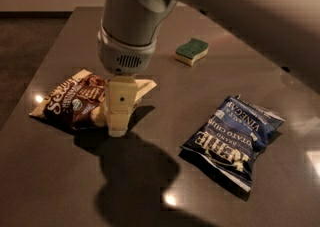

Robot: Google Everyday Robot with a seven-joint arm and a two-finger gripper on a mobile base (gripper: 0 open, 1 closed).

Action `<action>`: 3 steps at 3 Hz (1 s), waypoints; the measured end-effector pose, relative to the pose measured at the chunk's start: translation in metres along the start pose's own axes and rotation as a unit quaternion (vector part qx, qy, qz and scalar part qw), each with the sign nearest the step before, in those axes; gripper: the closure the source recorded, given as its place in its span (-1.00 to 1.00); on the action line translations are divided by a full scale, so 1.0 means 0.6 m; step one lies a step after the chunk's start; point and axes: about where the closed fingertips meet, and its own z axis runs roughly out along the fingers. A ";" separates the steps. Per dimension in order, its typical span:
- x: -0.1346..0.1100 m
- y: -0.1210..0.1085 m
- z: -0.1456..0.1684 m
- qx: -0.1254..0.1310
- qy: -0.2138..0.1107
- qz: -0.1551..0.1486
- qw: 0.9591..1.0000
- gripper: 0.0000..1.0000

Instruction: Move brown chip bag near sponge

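The brown chip bag (75, 100), dark brown and cream with white lettering, lies flat on the left of the dark table. The gripper (119, 128) hangs from the grey wrist directly over the bag's right end, its cream fingers pointing down at the bag's cream-coloured part. The sponge (192, 51), green on top and pale yellow below, lies farther back and to the right, well apart from the bag.
A dark blue "KETTLE" chip bag (231, 135) lies on the right of the table (165, 181). The table's left edge (45, 66) runs close to the brown bag. The arm covers the upper right of the view.
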 end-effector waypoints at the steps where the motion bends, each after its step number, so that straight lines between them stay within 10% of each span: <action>1: -0.016 0.000 0.034 -0.013 0.001 -0.020 1.000 -1.00; 2: -0.029 -0.009 0.062 -0.012 0.004 -0.036 0.999 -0.94; 3: -0.029 -0.019 0.073 -0.010 0.006 -0.041 0.999 -0.47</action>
